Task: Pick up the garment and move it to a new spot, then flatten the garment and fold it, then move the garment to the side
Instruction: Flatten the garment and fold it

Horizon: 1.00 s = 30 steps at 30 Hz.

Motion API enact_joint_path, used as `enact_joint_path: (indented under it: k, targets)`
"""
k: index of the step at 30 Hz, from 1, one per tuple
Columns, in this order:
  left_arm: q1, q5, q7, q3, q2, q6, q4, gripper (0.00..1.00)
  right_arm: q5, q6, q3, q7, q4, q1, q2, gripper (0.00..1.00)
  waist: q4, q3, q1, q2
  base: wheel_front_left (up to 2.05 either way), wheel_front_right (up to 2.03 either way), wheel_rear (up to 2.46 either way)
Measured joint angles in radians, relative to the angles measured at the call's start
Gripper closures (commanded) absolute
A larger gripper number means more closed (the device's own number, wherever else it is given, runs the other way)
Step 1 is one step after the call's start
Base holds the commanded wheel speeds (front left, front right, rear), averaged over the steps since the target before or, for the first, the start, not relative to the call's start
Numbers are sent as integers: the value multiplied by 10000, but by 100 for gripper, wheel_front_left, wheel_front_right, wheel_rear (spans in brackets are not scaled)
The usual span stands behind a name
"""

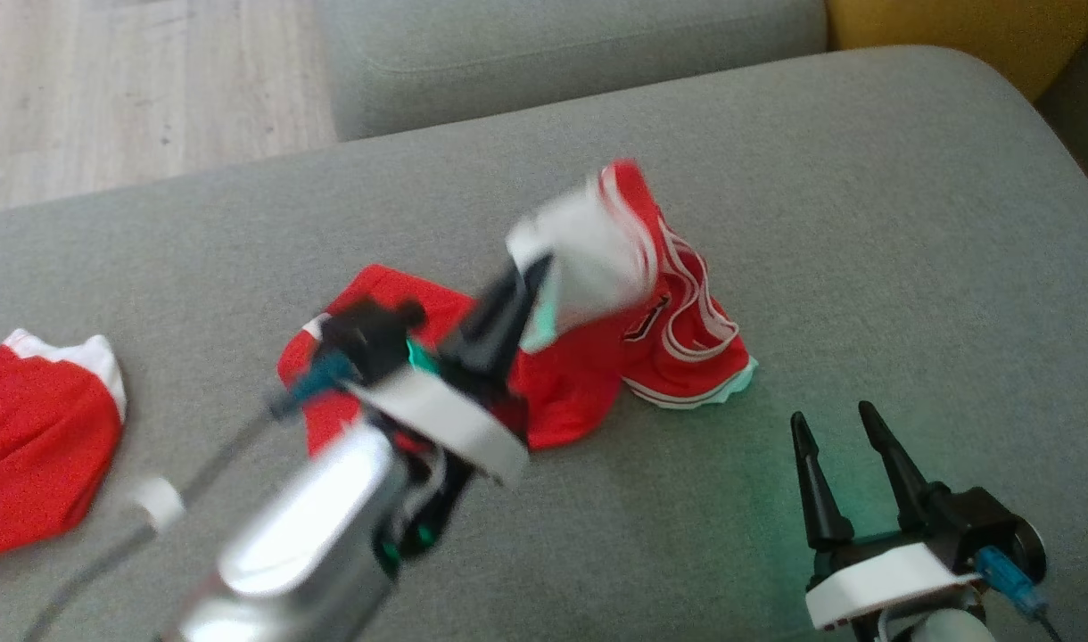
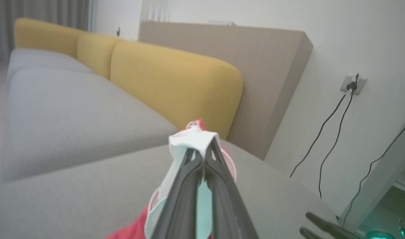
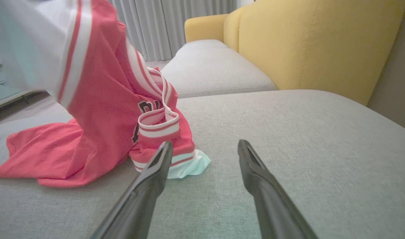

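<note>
R gripper [image 1: 833,412] low up front, fingers spread, nothing in 'em, over the grey sofa seat [image 1: 910,205]. L gripper [image 1: 531,272] pinched tight on the garment [image 1: 678,343]: red jersey, white edge held up mid-cushion, rest draped on the fabric. 2nd red piece [image 1: 36,446] far left. Beyond: yellow backrest [image 2: 172,79], wood floor [image 1: 107,80], wall socket [image 2: 352,84].

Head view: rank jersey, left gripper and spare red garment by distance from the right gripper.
1. jersey, just left of the right gripper.
2. left gripper, farther left, clamped on it.
3. spare red garment, far left edge.
</note>
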Motion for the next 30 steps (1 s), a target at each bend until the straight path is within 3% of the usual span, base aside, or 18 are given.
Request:
enact_joint_path:
  k: [6,13,17,22,26,30]
  targets:
    - [-1335,-642,1804,748,648,439,-1797,100,261,0,136,-2,4,-57,8,0,185,-114,0,0,0,0,0]
    - [-3188,-504,2568,1406,917,903,-1256,100,263,0,194,0,119,-226,8,0,97,-163,0,0,0,0,0]
    - [-4033,-127,2537,1630,940,1129,-119,100,240,0,201,-2,188,-224,8,0,-47,-264,0,0,0,0,0]
    - [-4958,520,1749,1958,959,1467,1471,100,226,0,297,-2,268,-221,8,0,-235,-354,0,0,0,0,0]
    - [-5321,663,1060,2023,755,1434,2082,100,226,0,387,0,288,-206,0,0,-335,-418,0,0,0,0,0]
    - [-5325,600,821,1732,157,978,2119,100,226,0,403,0,293,-206,-46,0,-366,-375,0,0,0,0,0]
